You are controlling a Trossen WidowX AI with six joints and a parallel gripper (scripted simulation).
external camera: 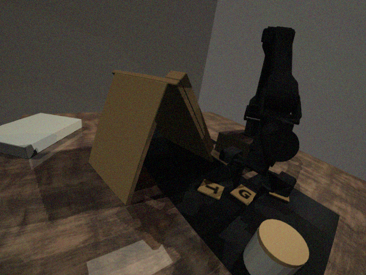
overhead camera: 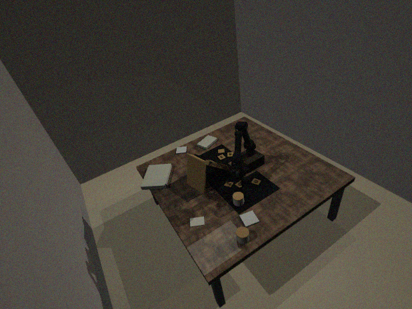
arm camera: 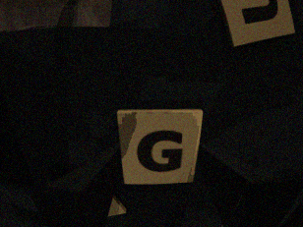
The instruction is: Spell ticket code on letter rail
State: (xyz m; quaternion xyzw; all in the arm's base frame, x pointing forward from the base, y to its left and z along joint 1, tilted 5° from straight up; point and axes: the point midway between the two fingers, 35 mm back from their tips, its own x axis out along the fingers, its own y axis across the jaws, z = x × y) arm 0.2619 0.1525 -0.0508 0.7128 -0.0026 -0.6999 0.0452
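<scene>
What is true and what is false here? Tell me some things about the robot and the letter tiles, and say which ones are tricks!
1. The end effector hangs above the G tile. True.
2. The T tile lies on the black mat, next to the G tile. True.
3. The wooden board lies flat on the table. False: it stands up like a tent.
4. The lidded tub on the mat has tipped onto its side. False: it stands upright, tan lid on top.
5. The white box sits on the black mat. False: it rests on the wooden table, far from the mat.
</scene>
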